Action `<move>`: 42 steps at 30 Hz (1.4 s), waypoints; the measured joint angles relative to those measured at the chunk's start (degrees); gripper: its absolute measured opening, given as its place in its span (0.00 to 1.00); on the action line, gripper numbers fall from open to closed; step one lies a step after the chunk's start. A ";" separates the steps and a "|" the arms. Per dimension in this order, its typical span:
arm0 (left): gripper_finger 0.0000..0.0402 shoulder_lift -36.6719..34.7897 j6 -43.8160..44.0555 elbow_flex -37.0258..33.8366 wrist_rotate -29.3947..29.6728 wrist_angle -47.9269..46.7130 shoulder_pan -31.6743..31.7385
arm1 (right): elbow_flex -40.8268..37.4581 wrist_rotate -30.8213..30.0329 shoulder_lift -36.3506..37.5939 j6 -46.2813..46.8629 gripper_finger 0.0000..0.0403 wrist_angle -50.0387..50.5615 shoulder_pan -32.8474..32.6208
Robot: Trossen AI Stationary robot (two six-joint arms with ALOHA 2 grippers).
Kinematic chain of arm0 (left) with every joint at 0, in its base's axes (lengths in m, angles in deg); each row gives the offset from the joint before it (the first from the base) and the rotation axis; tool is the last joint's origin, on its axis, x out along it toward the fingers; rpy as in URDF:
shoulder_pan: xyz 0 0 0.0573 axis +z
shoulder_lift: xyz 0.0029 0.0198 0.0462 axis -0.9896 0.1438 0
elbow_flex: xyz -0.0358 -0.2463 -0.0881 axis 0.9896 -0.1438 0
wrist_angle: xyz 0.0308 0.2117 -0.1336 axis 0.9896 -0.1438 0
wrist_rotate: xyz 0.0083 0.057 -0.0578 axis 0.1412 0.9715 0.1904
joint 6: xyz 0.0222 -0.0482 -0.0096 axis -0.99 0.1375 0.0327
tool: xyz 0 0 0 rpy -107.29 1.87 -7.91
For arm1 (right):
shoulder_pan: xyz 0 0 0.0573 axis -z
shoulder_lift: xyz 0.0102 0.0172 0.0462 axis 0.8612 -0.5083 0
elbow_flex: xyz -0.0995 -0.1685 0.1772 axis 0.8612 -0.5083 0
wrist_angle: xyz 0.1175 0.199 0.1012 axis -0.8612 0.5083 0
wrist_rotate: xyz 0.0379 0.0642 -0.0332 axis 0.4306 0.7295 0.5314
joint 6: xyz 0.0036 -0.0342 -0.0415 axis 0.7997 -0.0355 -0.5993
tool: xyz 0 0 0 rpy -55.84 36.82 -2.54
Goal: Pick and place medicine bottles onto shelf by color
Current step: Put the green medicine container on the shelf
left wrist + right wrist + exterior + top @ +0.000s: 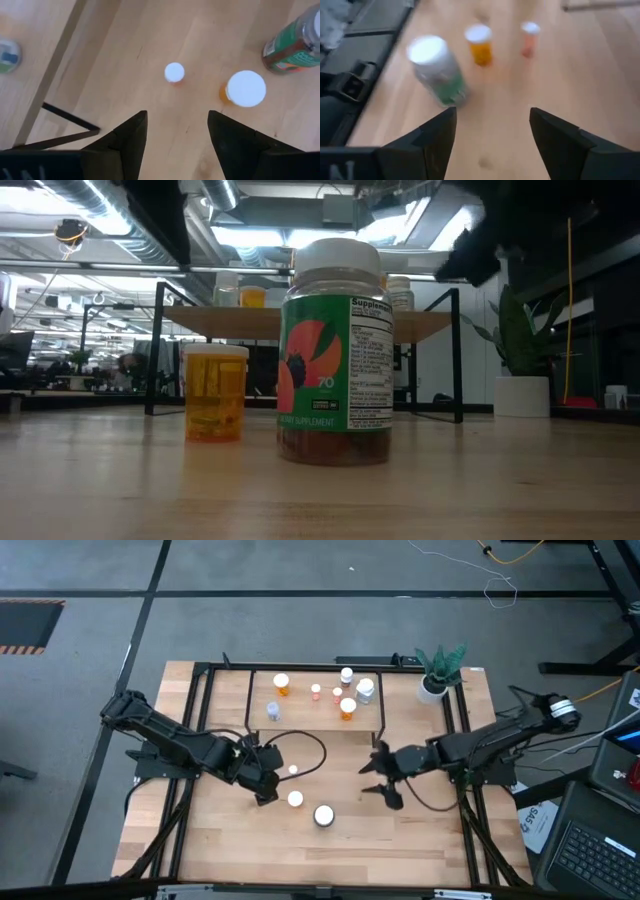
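About 7 medicine bottles stand on the shelf; 3 wait on the desk just before it; left tool and right tool both hover there, fingers apart, empty.

7 bottles on the shelf; 3 bottles before it

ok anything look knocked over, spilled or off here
Nothing stands out. The three bottles on the table, the small one, the orange one and the green-labelled one, stand upright with caps on, as do those on the shelf. Both grippers, left and right, are open and empty.
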 joint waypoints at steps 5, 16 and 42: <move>0.51 0.01 -0.02 -0.14 0.21 0.18 0.02 | 5.48 -0.01 -8.43 -10.40 0.62 -2.82 -4.67; 0.51 0.00 -0.07 -0.14 0.24 0.16 0.04 | 29.39 0.02 -28.57 -18.37 0.62 6.38 -8.24; 0.51 -0.01 -0.13 -0.14 0.31 0.11 0.04 | 41.37 -0.93 -37.18 -12.76 0.74 20.63 -5.90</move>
